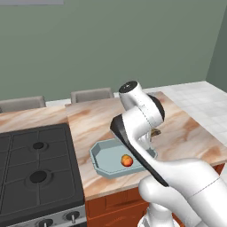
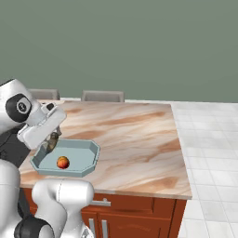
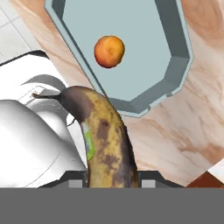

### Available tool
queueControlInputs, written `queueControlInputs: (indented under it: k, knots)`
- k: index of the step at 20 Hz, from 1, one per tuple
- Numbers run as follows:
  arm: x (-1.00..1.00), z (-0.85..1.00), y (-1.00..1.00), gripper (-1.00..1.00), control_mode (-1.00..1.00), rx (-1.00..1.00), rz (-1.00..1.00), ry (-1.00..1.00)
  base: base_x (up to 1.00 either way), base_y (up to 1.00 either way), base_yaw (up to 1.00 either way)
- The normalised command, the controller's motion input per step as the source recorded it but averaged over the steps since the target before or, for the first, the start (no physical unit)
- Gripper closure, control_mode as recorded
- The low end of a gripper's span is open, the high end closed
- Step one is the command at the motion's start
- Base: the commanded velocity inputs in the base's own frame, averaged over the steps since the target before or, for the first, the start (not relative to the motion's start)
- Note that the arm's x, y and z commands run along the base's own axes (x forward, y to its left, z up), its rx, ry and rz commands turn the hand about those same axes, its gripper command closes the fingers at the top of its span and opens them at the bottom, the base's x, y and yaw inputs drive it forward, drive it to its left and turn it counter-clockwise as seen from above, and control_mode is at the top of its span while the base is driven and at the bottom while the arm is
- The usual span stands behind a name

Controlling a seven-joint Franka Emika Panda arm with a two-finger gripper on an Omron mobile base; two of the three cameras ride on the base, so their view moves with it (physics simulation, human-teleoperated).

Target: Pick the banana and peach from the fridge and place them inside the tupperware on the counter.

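The pale blue-grey tupperware (image 1: 99, 153) (image 2: 93, 155) (image 3: 144, 52) lies on the marbled counter (image 2: 135, 135) near its front edge. Inside it rests the round orange-red peach (image 1: 127, 161) (image 2: 62, 162) (image 3: 109, 51). My gripper (image 2: 51, 143) (image 3: 111, 181) hangs well above the container's right end, shut on the brown-spotted banana (image 3: 107, 144) (image 2: 53, 139). In the hand view the banana's dark stem end points away from the tupperware. From the left base view my forearm hides most of the hand, and a bit of banana (image 1: 155, 131) peeks out beside it.
A black gas stovetop (image 1: 35, 173) sits left of the tupperware. Two grey chair backs (image 1: 91, 94) (image 2: 103, 95) stand behind the counter. White tiled floor (image 2: 209, 139) lies beyond the counter's right end. Red-brown cabinets with silver handles (image 2: 100, 203) are below.
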Motion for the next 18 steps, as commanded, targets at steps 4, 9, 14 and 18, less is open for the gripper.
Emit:
queueControlInputs:
  k: [4,9,14,18]
  knots:
    - [0.16,-0.13,0.00,1.00,-1.00,0.18,0.00,-0.16,0.00,0.00,0.00]
    - [0.33,-0.19,0.04,1.00,-1.00,0.07,0.04,0.00,0.00,0.00,0.00]
    - [0.43,-0.18,0.09,1.00,-1.00,0.00,0.04,0.00,0.00,0.00,0.00]
    - [0.30,-0.29,0.15,1.00,-1.00,0.00,0.02,0.07,0.00,0.00,0.00]
